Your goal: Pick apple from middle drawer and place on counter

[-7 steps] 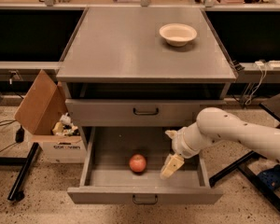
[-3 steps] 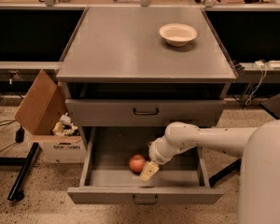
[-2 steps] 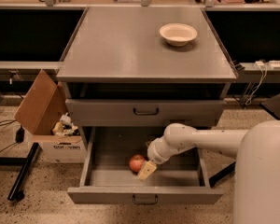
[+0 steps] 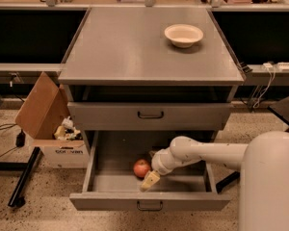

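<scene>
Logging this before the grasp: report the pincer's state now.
Pincer: down in the open grey metal drawer, close beside the small round red apple; it is open.

White robot arm (image 4: 209, 155) with a cream-tipped gripper (image 4: 150, 181).
The arm is smooth, glossy off-white, made of rounded tubular segments with a bulbous joint (image 4: 164, 161) at the wrist. A broad white cylinder (image 4: 269, 186) forms its near part. The pale cream-yellow gripper sits inside the drawer (image 4: 115, 182).
</scene>
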Motion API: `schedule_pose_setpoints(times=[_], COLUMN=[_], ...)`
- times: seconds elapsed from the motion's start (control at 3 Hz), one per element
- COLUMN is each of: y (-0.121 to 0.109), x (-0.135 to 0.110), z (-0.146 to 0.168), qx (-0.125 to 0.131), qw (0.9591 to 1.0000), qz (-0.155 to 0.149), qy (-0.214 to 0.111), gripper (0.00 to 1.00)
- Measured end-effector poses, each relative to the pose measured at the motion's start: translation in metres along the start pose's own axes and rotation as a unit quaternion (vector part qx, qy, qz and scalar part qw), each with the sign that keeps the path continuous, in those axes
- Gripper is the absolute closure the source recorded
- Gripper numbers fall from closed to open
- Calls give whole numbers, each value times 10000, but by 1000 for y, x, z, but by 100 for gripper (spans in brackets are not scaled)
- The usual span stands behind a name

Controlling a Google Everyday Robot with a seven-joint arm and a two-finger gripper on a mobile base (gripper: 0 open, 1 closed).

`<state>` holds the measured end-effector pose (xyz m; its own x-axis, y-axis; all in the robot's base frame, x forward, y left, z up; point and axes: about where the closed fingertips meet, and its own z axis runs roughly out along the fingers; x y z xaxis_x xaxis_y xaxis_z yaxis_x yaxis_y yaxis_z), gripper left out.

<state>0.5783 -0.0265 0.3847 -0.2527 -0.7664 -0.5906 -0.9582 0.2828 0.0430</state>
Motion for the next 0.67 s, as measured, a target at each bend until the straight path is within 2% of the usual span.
schedule_pose_setpoints(times=[0.33, 0.67], y=[-3, -6], x=[7, 4], z=[11, 15], qx=[48, 43], qw=[9997, 9980], qz=[97, 187], qy=[-222, -599], gripper=[19, 42])
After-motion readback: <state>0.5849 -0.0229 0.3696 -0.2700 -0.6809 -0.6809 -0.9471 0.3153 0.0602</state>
